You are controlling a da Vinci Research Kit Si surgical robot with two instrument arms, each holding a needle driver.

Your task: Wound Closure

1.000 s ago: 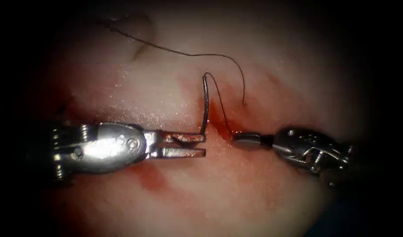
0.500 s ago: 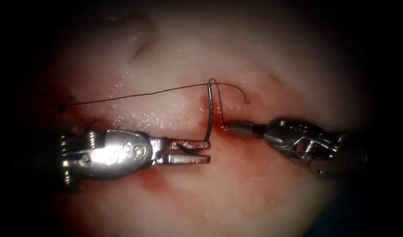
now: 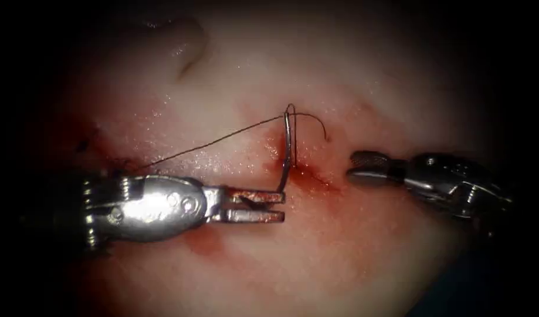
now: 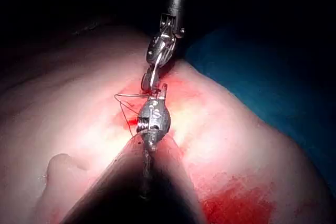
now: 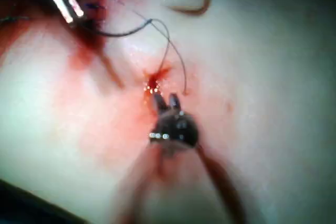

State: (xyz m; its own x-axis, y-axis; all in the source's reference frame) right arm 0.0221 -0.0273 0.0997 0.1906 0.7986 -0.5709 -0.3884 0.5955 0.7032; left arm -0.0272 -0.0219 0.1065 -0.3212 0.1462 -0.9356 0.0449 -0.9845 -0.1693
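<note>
Here the left end effector (image 3: 278, 205) gripped the needle (image 3: 287, 149) near its pointed end, jaws slightly apart. The needle stood upright, clear of the tissue (image 3: 363, 246), over the red-stained cut (image 3: 307, 175). Thread (image 3: 216, 141) ran from its top down to the cut. The right end effector (image 3: 358, 167) sat right of the cut, jaws open, holding nothing.

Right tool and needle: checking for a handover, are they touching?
Apart. In the endoscope view the right tool sits right of the needle, bare tissue between.
</note>
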